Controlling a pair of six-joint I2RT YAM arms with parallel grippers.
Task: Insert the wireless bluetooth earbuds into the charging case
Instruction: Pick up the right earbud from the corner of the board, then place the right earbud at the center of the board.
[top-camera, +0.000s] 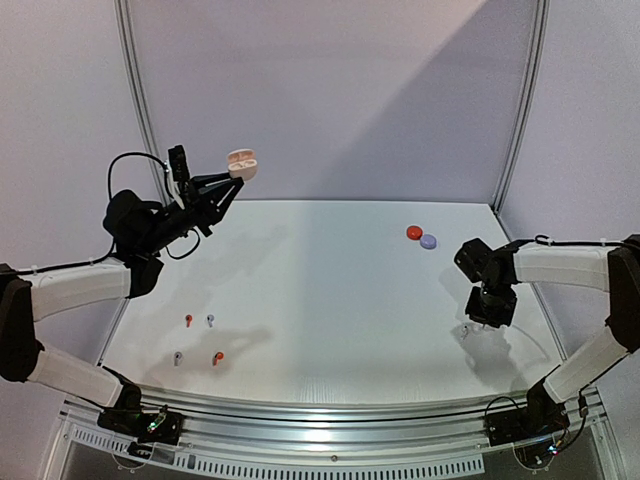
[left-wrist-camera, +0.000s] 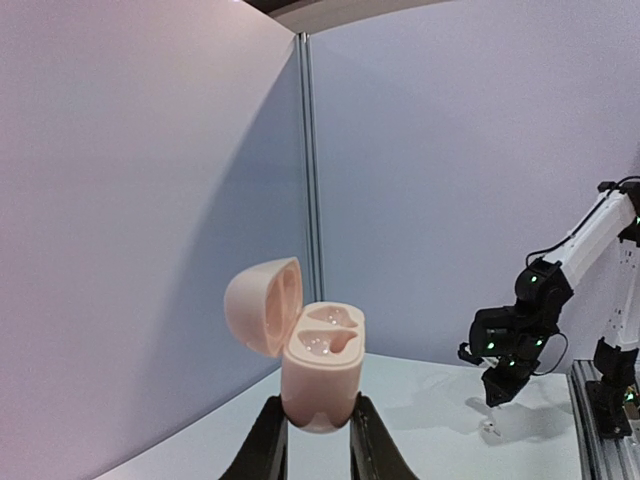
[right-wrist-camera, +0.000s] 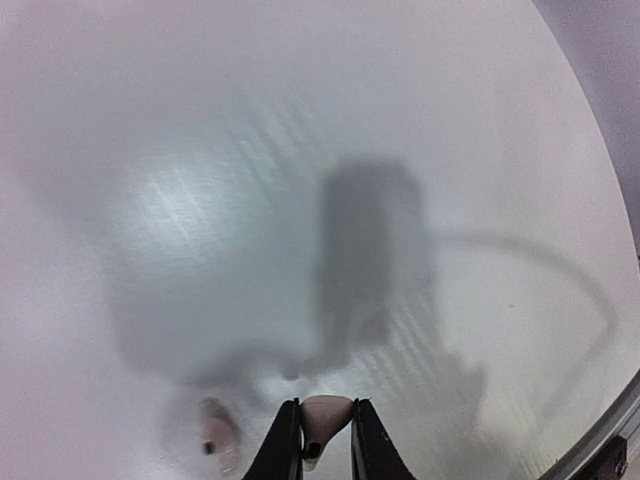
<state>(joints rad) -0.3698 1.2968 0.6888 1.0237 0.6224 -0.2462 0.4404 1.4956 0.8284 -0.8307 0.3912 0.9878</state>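
now, left gripper (left-wrist-camera: 318, 425) clamped on the open charging case (left-wrist-camera: 322, 372) up high, i'd carry the white earbud (right-wrist-camera: 325, 412), pinched in my right gripper (right-wrist-camera: 312, 425) near the table (top-camera: 320, 270), slowly to an empty socket (left-wrist-camera: 328, 343).

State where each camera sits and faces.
Top external: above, behind the bases, looking down on the table; left arm, right arm show.
Left wrist: on the raised left arm, facing across; left gripper holds the open case.
Right wrist: facing down at the table; right gripper pinches a white earbud.
Shared: top and left wrist both show the case.
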